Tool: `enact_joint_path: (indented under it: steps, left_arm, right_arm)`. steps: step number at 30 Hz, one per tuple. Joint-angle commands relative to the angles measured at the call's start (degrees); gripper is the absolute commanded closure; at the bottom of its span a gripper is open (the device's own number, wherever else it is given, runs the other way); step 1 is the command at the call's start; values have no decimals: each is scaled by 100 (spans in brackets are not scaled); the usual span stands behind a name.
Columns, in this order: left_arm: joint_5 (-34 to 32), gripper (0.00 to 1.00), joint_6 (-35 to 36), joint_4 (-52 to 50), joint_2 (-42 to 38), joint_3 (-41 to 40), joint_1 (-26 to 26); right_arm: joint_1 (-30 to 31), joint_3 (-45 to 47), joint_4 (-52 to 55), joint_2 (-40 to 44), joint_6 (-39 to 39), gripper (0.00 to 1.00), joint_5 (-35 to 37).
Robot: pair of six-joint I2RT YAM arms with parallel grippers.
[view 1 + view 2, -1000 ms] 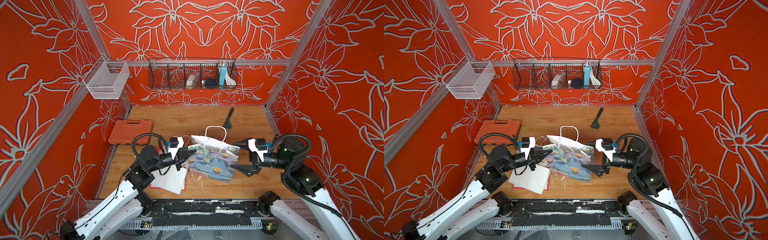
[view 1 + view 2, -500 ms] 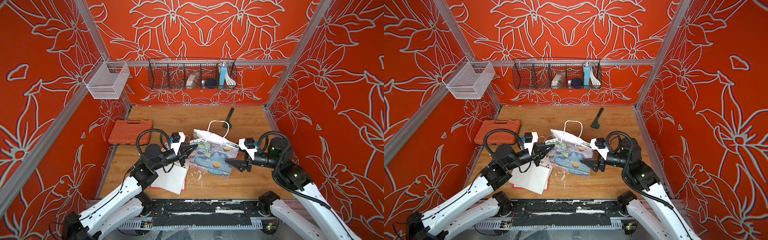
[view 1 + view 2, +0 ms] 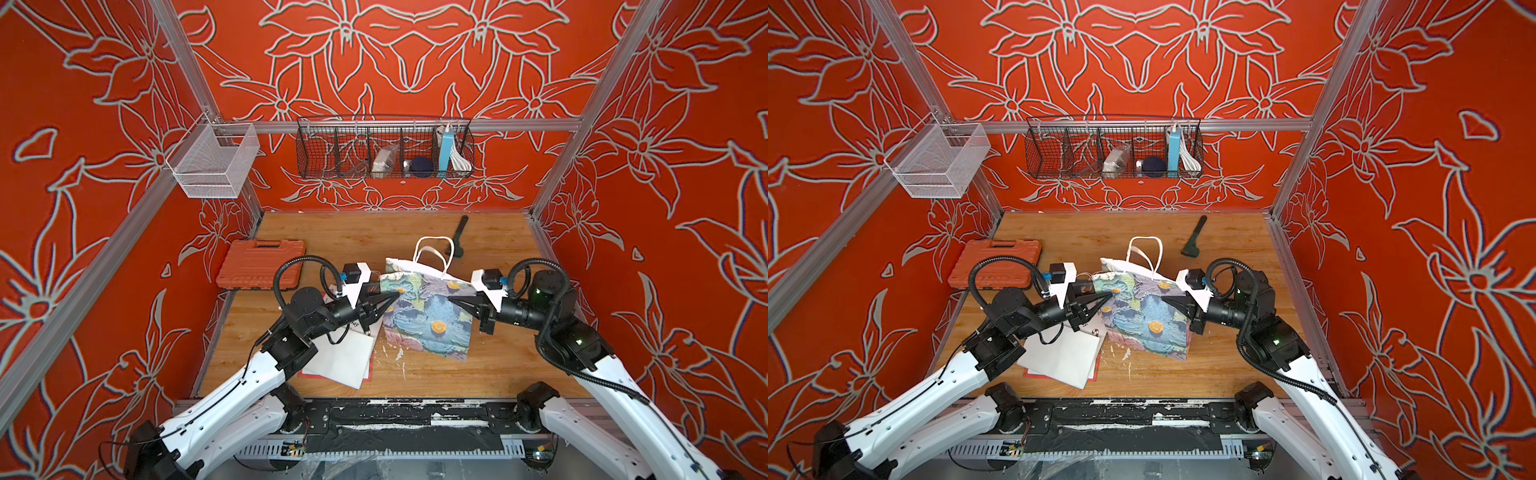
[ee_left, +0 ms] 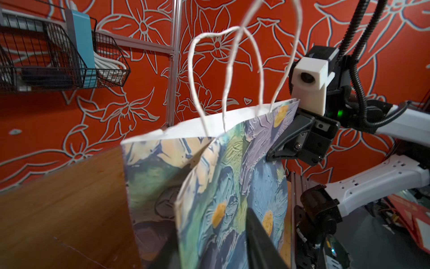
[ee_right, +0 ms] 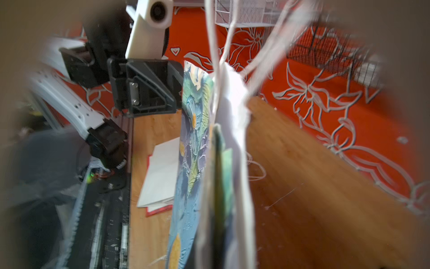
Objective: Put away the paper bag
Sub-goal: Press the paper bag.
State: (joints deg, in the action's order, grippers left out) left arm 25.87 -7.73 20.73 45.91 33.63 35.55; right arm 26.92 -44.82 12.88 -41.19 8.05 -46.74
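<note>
Item: paper bag [image 3: 428, 320], floral print in blues and yellows, white cord handles [image 3: 432, 249] uppermost, hanging upright between the two claws over the middle of the worktop [image 3: 498, 361]. Right claw [image 3: 452, 298]: clenched on the bag's upper edge on its own side, the paper pinched between the jaws. Left claw [image 3: 394, 293]: jaws parted, tips at the bag's opposite edge, with a fold of the side panel lying between the fingers [image 4: 258, 233]; whether either finger presses the paper cannot be told. Hard to make out: the right wrist view is blurred and ringed with a brown haze. There the bag hangs edge-on across the middle and hides that claw's own tips. Whether the bag's bottom edge touches the worktop cannot be told, and its inside is not visible. Around: below and behind the left claw lie white sheets [image 3: 345, 357] over a red one, flat on the worktop and partly covered by the left arm. Outward of the left claw, toward the side wall, is an orange tool case [image 3: 259, 264], closed and lying flat. Beyond the right claw, just past the handles toward the back wall, a black tool [image 3: 457, 237] lies flat. High above both claws hangs a black wire basket [image 3: 332, 166] holding a blue box [image 3: 445, 147], a white cable [image 3: 459, 160] and smaller things too small to name. Above the left claw's side hangs a white mesh basket [image 3: 208, 166]. In the way: the bag itself stands between the claws, and its handles cross the left wrist view in front of the right arm.
</note>
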Motion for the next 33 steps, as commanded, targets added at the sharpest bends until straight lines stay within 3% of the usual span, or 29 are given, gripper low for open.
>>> enact_joint_path:
  steps: [1, 2, 5, 9, 16, 18, 26, 28, 30, 33]
  left_arm:
    - [-329, 38, 115, -436, -161, 214, 13]
    - [-379, 26, 236, -678, -246, 252, 6]
    - [-353, 14, 522, -1228, -519, 302, -102]
    - [559, 9, 693, -1727, -638, 400, -514]
    - [2409, 7, 911, -1734, -112, 841, -832]
    - [2877, 13, 764, -1405, 56, 903, -904]
    - [3553, 52, 340, -483, 458, 1029, -1146]
    - [3636, 69, 315, -395, 547, 1082, -1182]
    - [3604, 100, 324, -317, 621, 1102, -1223]
    - [3647, 100, 325, -252, 723, 1155, -1253]
  right_arm:
    - [24, -23, -222, 110, -49, 100, -105]
    - [24, -41, -183, 151, -38, 100, -90]
    - [24, -214, 184, 256, 93, 100, -98]
    - [19, -492, 741, 312, 330, 100, -432]
    - [15, -815, 1105, 106, 243, 100, -1534]
    - [11, -851, 1095, 29, 205, 100, -1616]
    - [-11, -872, 1159, -205, 346, 100, -1646]
    - [-20, -838, 1135, -236, 346, 100, -1626]
    - [-35, -794, 1080, -255, 339, 100, -1628]
    - [-54, -785, 1036, -305, 365, 100, -1619]
